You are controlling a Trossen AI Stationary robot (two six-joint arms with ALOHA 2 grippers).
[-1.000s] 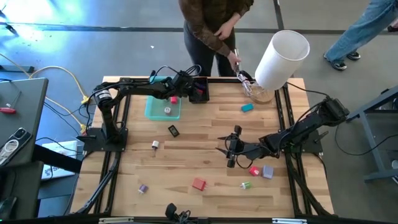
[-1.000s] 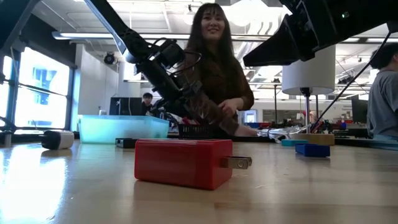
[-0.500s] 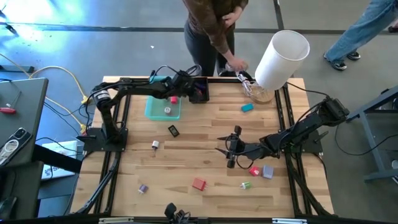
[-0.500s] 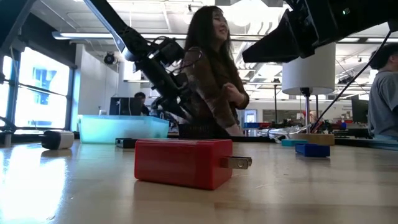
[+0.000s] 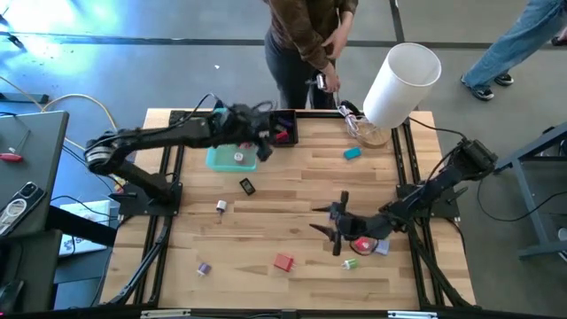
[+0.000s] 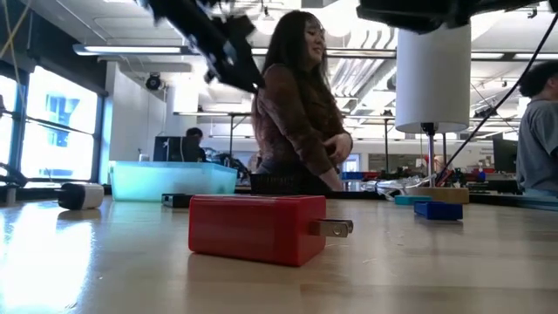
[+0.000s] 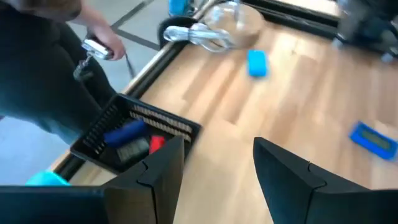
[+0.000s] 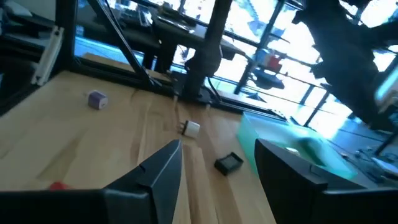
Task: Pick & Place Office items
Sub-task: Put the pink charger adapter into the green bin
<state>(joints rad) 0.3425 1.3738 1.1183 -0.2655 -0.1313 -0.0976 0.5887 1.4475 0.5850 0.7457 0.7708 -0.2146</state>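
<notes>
Mostly scattered, as follows.
Office items: small blocky pieces spread over the pale wood-plank surface (image 5: 292, 190).
Red block (image 5: 283, 261): matte plastic, squared, two metal prongs on one end; lies near the front edge.
Purple piece (image 5: 204, 268): small cube, front left.
Green piece (image 5: 351, 263): just beside the right claw.
Black clip (image 5: 247, 186): flat, mid-surface.
White piece (image 5: 221, 206): stubby cylinder, close to the clip.
Blue piece (image 5: 353, 152): rounded slab, back right.
Teal tray (image 5: 232, 158): translucent rectangle.
Black basket (image 7: 134, 138): mesh-walled, holding blue and red pieces.
Left claw (image 7: 217, 165): open, empty, raised between tray and basket.
Right claw (image 5: 340, 228): fingers parted, empty.
</notes>
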